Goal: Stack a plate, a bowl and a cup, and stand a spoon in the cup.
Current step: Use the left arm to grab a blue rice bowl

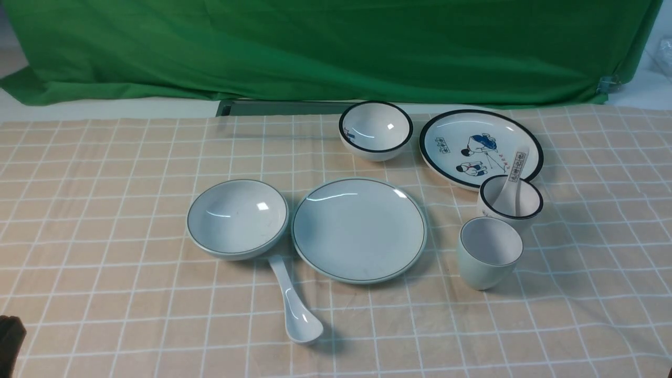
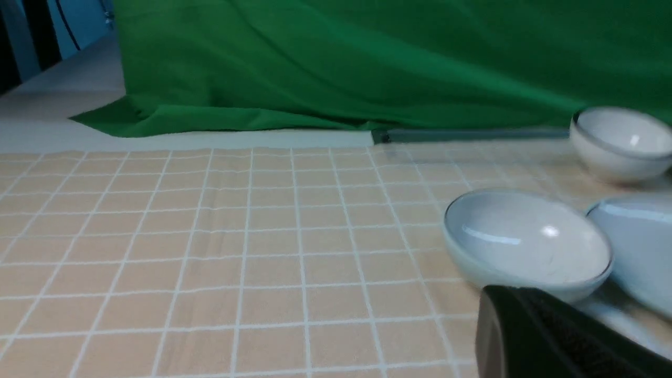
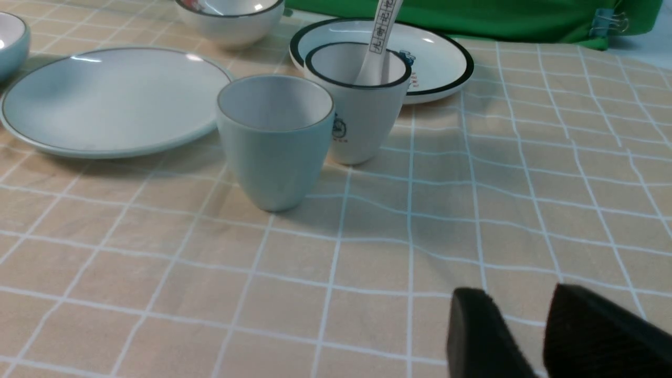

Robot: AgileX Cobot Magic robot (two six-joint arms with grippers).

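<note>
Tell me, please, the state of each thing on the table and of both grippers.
plate: flat on the cloth, empty.
bowl: upright, empty, beside the plate.
cup: upright, empty, on the cloth.
spoon: lying on the cloth, handle towards the bowl.
black-rimmed bowl: upright, empty.
picture plate: flat, empty.
black-rimmed cup: upright, holds the printed spoon.
printed spoon: standing in the black-rimmed cup.
left gripper: shut.
right gripper: open, empty.

Spoon [image 1: 294, 299] handle end meets bowl [image 1: 237, 218] rim; can't tell if tucked under. Left wrist view: plate [image 2: 638, 247] cut by edge, black-rimmed bowl [image 2: 617, 144] blurred, left gripper [image 2: 504, 315] mostly out of frame. Right wrist view: right gripper [image 3: 517, 315] cut off at edge.
</note>
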